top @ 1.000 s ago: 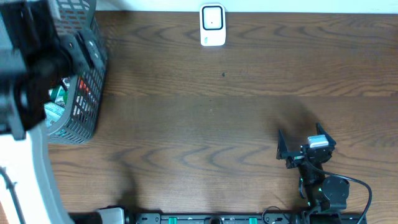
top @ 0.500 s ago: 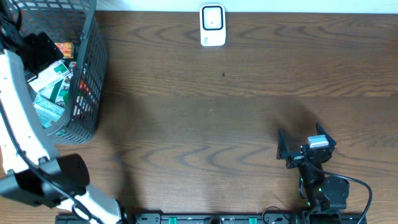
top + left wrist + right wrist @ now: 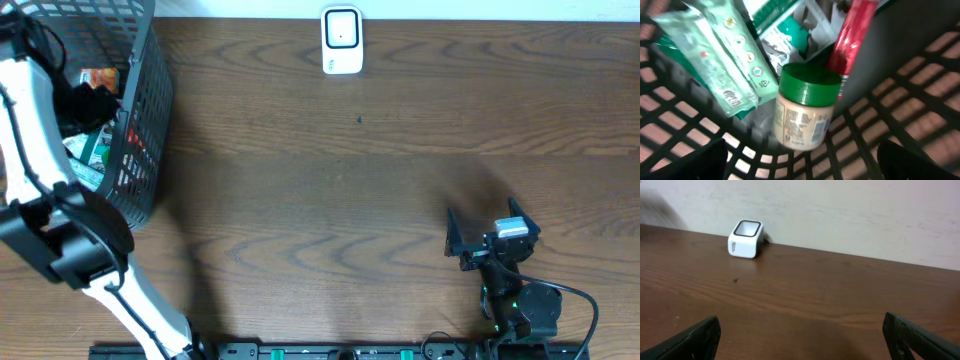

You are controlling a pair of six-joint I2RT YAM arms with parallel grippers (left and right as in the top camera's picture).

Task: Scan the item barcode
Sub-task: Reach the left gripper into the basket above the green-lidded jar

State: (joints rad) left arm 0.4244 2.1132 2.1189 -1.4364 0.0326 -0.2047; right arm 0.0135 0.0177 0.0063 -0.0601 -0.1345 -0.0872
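Left wrist view: green-lidded jar [image 3: 805, 107] lying in the basket [image 3: 920, 125] beside a green pouch [image 3: 715, 60] and red tube [image 3: 852, 37]; left gripper [image 3: 805, 162] spread wide over it. Right gripper [image 3: 488, 235] spread, empty, well apart from the white scanner [image 3: 341, 40]

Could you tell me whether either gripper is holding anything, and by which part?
Nothing is held: the left gripper is open over the green-lidded beige jar in the black mesh basket, the right gripper open above the brown wooden table.

Inside the basket [image 3: 140, 110], passage to the jar [image 3: 805, 110] is open from above, with a green pouch [image 3: 710, 55] and a red tube [image 3: 855, 35] beside it. Open table [image 3: 350, 200] is left between basket and scanner [image 3: 341, 40].
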